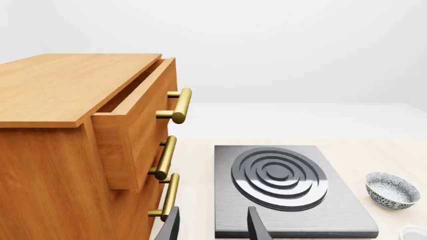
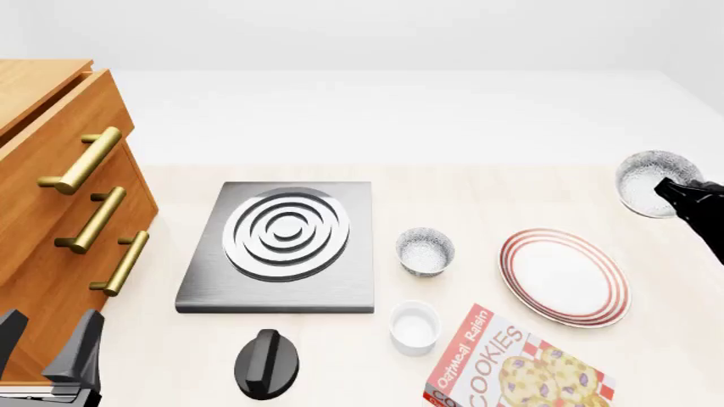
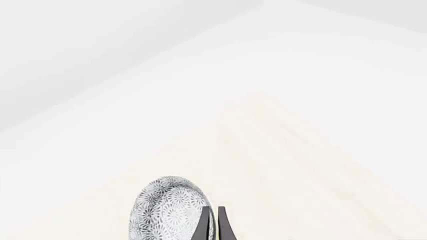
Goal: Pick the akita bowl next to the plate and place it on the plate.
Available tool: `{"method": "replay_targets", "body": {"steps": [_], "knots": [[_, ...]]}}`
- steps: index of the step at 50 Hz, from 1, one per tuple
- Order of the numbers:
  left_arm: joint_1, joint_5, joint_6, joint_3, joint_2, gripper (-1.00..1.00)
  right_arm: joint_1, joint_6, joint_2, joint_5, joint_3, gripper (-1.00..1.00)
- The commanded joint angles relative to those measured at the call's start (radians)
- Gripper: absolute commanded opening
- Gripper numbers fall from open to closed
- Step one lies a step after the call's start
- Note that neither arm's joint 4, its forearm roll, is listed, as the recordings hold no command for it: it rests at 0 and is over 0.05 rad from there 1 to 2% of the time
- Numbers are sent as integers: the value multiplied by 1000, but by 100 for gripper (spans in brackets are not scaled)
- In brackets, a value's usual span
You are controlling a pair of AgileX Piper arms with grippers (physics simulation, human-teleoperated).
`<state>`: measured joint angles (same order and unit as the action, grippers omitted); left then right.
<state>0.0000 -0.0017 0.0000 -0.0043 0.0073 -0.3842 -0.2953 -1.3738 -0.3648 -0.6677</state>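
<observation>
The akita bowl [image 2: 647, 180], speckled grey and white, hangs above the table at the far right, beyond the plate [image 2: 564, 277]. My right gripper [image 2: 665, 190] is shut on its rim. In the right wrist view the bowl [image 3: 167, 210] stands tilted on edge, its speckled outside showing, with the right gripper [image 3: 213, 222] pinching the rim. A look-alike bowl [image 2: 426, 251] rests on the table between the stove plate and the plate. My left gripper [image 2: 46, 349] stands open at the near left, beside the drawers, holding nothing; its fingers [image 1: 257, 227] show in the left wrist view.
A wooden chest of drawers [image 2: 57, 195] with brass handles fills the left, its top drawer partly pulled out [image 1: 133, 125]. A grey stove plate [image 2: 283, 246], a black knob [image 2: 267, 363], a small white cup [image 2: 414, 326] and a cookie box [image 2: 515, 369] lie on the table.
</observation>
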Motion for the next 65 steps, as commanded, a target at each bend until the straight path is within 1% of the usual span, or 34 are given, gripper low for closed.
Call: {"method": "replay_targets", "body": {"steps": [1,30,65], "knots": [[0,0,0,0,0,100,22,-6,51,15,18,-100],[0,0,0,0,0,100,83,-11,128,40,73,-100],[0,0,0,0,0,100,137,-8,160,28,152,-100]]}}
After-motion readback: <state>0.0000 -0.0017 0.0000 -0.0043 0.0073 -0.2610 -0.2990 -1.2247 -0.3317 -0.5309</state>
